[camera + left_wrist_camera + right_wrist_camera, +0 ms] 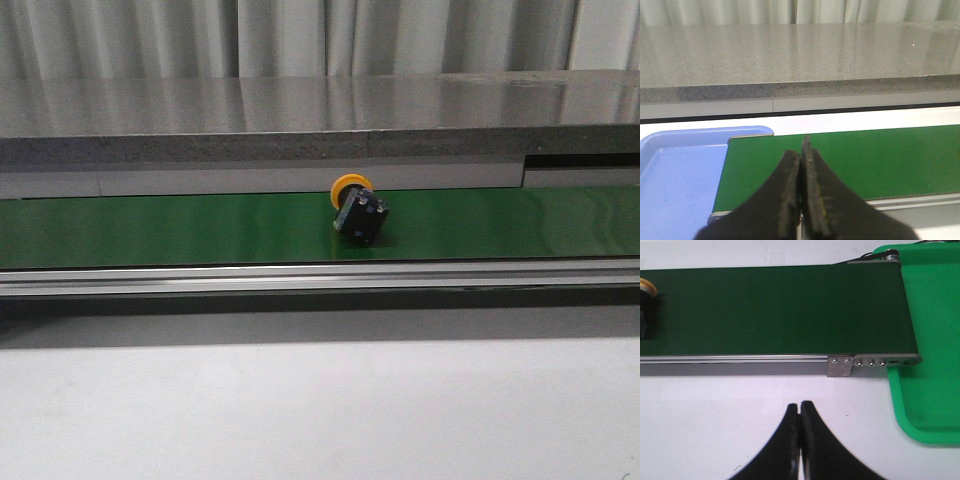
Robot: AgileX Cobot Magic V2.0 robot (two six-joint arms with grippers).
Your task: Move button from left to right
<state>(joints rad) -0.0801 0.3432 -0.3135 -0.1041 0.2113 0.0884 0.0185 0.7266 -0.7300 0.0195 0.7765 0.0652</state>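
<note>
The button (358,212), a yellow-orange cap on a black boxy body, lies tilted on the green belt (180,228) near its middle in the front view. Its cap and part of its body also show at the edge of the right wrist view (645,297). My left gripper (801,150) is shut and empty above the belt's end (865,160) beside the blue tray. My right gripper (799,405) is shut and empty over the white table, short of the belt's other end (790,310). Neither gripper shows in the front view.
A blue tray (675,180) sits at the belt's left end. A green tray (932,340) sits at its right end. A metal rail (320,277) runs along the belt's near side. A grey counter (320,110) stands behind it. White table (320,410) lies in front.
</note>
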